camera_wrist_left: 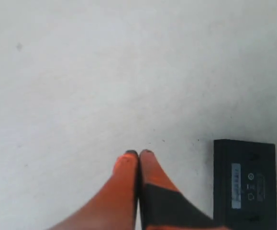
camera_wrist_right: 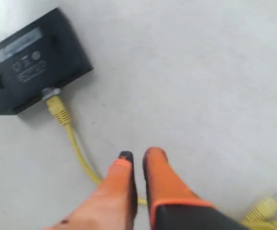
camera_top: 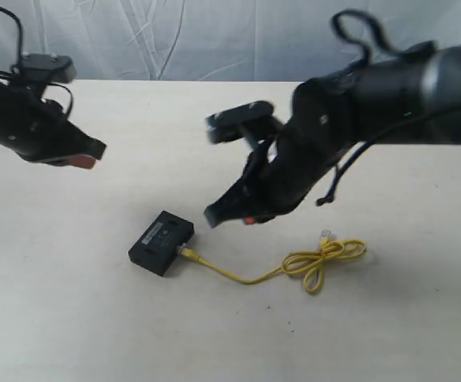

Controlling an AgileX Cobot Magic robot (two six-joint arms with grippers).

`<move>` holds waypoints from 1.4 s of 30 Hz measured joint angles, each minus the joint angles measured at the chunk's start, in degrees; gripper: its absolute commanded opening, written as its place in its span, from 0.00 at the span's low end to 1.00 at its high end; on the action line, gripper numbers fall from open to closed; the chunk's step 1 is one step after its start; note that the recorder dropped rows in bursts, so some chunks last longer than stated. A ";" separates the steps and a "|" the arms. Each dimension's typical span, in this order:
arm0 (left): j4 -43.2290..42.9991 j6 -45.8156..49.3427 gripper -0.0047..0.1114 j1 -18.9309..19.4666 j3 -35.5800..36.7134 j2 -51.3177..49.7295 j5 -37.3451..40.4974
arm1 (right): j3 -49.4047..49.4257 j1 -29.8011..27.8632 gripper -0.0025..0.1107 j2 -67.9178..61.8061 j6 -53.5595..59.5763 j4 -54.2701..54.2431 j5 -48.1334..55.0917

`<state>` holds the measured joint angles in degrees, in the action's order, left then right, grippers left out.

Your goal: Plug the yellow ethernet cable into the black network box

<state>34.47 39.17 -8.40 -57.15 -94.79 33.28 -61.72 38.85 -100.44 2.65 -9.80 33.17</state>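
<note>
The yellow ethernet cable (camera_top: pixel 294 264) lay on the pale surface (camera_top: pixel 71 318), one plug seated in an edge port of the black network box (camera_top: pixel 161 242), its looped bundle and free plug off to the right. Just above the cable hovered the right gripper (camera_wrist_right: pixel 137 157), fingers nearly together and holding nothing. The left gripper (camera_wrist_left: pixel 138 154) hung well apart on the left, fingers pressed closed, empty.

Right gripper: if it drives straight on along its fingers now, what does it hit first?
Probably bare table. The right gripper points past the yellow ethernet cable and beside the black network box; depth is unclear.
</note>
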 measured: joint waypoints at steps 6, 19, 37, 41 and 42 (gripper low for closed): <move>-0.50 -1.47 0.04 0.89 14.08 23.97 -8.86 | 12.22 -10.71 0.02 16.32 -0.30 -5.32 -2.15; -2.27 -1.91 0.04 0.89 29.73 71.26 -13.97 | 33.81 -18.55 0.02 71.87 -0.30 -5.24 -9.77; -2.41 -1.91 0.04 0.89 29.73 72.34 -13.74 | 33.81 -31.18 0.02 86.77 -0.18 1.43 -9.42; -2.41 -1.91 0.04 0.89 29.73 72.34 -13.74 | 34.85 -31.18 0.02 88.07 -0.08 7.32 -9.54; -2.41 -1.91 0.04 0.89 29.73 72.34 -13.74 | 35.71 -31.18 0.02 88.45 -0.08 8.31 -9.76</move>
<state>32.06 37.27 -7.51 -27.42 -22.45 19.54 -26.01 7.67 -11.99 2.56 -1.49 23.41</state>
